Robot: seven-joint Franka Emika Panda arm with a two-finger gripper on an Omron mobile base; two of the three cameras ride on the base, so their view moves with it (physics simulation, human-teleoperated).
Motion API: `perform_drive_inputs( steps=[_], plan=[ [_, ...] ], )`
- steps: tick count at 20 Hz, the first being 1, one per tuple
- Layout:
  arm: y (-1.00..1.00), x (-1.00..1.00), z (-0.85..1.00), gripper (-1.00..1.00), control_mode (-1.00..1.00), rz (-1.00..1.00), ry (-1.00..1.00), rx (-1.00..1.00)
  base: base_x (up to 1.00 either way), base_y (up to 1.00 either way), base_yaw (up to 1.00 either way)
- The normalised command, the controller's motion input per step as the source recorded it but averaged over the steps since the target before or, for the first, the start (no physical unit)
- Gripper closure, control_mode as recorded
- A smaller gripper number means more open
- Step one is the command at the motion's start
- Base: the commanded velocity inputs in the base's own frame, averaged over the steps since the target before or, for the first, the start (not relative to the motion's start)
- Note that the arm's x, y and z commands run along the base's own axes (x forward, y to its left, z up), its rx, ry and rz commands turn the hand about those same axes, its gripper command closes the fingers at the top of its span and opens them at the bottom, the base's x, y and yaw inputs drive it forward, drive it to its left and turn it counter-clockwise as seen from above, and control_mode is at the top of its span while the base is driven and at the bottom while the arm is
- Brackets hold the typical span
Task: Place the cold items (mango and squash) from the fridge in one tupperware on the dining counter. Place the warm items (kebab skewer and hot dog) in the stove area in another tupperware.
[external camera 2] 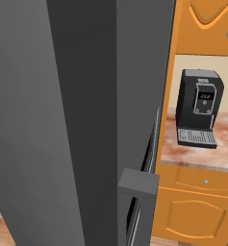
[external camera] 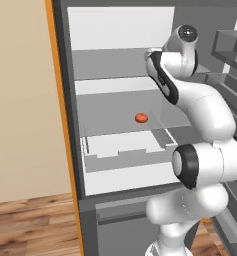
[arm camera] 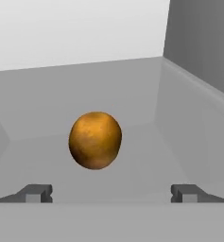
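From the left base view, the fridge (external camera: 120, 100) stands open beside wood flooring, the squash (external camera: 141, 117) on its middle shelf. From the right base view, a coffee machine (external camera 2: 198, 108) sits on a marbled tabletop (external camera 2: 216, 149). In the hand view, the mango (arm camera: 95, 140) lies just beyond the tool (arm camera: 111, 193), whose fingertips stand spread, released, apart from it.

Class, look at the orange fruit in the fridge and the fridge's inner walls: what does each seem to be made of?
The mango looks like fruit with a matte, mottled orange-brown skin and a soft sheen, no hard gloss. The fridge has flat grey inner walls and grey shelves, even in tone and unreflective: probably moulded plastic or painted metal, which the rendering leaves open.
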Motion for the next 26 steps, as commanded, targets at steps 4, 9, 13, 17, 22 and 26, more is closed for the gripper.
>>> perform_drive_inputs(
  steps=[4, 9, 13, 17, 22, 26],
  plan=[
    [0.02, 0.39, -0.03, -1.0, -1.0, 0.03, 0.0, 0.0, 0.0, 0.0, 0.0],
    [0.01, 0.42, -0.05, -1.0, -1.0, 0.03, 0.0, 0.0, 0.0, 0.0, 0.0],
    [0.0, 0.24, -0.05, -1.0, -1.0, 0.01, 0.0, 0.0, 0.0, 0.0, 0.0],
    [0.0, 0.21, -0.15, -1.0, -1.0, 0.0, 0.01, 0.0, 0.0, 0.0, 0.0],
    [0.0, 0.28, -0.22, -1.0, -1.0, 0.0, 0.01, 0.0, 0.0, 0.0, 0.0],
    [0.0, 0.22, -0.15, -1.0, -1.0, 0.0, 0.01, 0.0, 0.0, 0.0, 0.0]
  ],
)
